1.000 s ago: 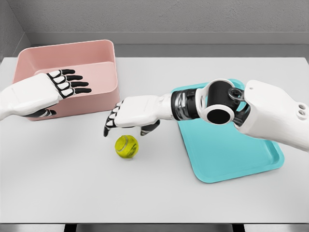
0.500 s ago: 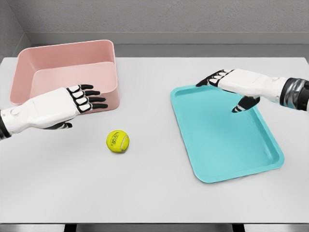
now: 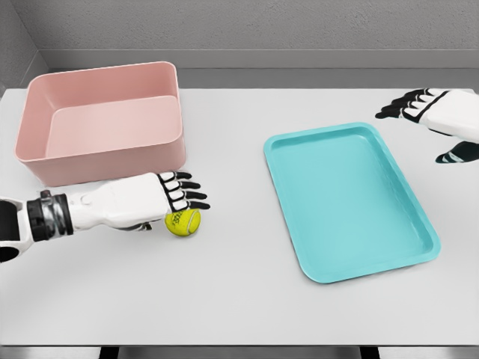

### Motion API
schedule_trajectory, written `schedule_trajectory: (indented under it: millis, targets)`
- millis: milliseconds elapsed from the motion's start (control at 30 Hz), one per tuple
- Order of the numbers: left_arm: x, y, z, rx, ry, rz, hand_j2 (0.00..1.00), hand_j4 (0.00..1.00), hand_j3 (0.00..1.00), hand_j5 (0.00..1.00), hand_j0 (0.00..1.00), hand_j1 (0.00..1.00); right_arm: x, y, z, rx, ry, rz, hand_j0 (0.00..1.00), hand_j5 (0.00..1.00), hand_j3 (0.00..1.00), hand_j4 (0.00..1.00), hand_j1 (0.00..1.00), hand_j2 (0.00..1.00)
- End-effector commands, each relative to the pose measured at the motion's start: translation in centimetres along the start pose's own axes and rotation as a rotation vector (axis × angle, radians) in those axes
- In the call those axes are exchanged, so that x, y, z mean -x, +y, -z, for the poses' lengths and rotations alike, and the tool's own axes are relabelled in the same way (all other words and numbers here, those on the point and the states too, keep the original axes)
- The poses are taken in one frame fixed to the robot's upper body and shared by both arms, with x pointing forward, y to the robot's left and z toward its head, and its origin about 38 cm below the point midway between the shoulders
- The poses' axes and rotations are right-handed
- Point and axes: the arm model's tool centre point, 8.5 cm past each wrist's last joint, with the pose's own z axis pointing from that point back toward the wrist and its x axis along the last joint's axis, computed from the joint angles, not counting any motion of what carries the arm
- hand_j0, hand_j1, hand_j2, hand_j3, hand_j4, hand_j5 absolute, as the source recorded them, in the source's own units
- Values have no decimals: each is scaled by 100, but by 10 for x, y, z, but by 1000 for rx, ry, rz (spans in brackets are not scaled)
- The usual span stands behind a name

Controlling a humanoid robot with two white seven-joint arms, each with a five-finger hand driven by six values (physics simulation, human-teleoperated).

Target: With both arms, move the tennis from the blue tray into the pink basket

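Your left hand (image 3: pixel 153 200) has dropped beside the ball (image 3: pixel 183 221), fingers spread over it on the table (image 3: pixel 239 299) before the basket (image 3: pixel 105 120), while your right hand (image 3: pixel 438 116) withdraws, open, past the tray (image 3: pixel 352 202).

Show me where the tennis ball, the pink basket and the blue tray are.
tennis ball (image 3: pixel 183 222), head view, on its yellow front.
pink basket (image 3: pixel 112 159), head view, on its near outer wall.
blue tray (image 3: pixel 352 209), head view, on its bare floor.

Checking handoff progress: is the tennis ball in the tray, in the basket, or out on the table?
Out on the table. The tennis ball lies between pink basket and blue tray, beside the left hand, whose fingers are spread over it.
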Motion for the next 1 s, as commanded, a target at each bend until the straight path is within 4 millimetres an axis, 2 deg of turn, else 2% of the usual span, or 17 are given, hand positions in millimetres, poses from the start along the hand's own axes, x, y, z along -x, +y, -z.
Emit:
schedule_trajectory:
  millis: [0, 200, 267, 567, 767, 967]
  targets:
    - [-6, -5, 9, 16, -16, 10, 100, 100, 100, 100, 100, 100, 0, -2, -1, 3, -4, -4, 100, 100, 100, 100, 100, 100]
    - [1, 5, 14, 49, -9, 101, 100, 100, 100, 100, 100, 100, -4, 0, 6, 22, -21, 11, 100, 100, 100, 100, 100, 100]
    - [1, 0, 14, 108, -7, 102, 100, 100, 100, 100, 100, 100, -5, -1, 9, 35, -27, 16, 100, 100, 100, 100, 100, 100]
    - [1, -2, 14, 134, -12, 103, 100, 100, 100, 100, 100, 100, -3, -6, 6, 48, -19, 10, 100, 100, 100, 100, 100, 100]
    - [5, 10, 19, 143, -23, 151, 100, 100, 100, 100, 100, 100, -3, -8, 4, 55, -17, 6, 100, 100, 100, 100, 100, 100]
    - [7, 7, 19, 216, -18, 187, 100, 100, 100, 100, 100, 100, -3, -7, 4, 54, -16, 8, 100, 100, 100, 100, 100, 100]
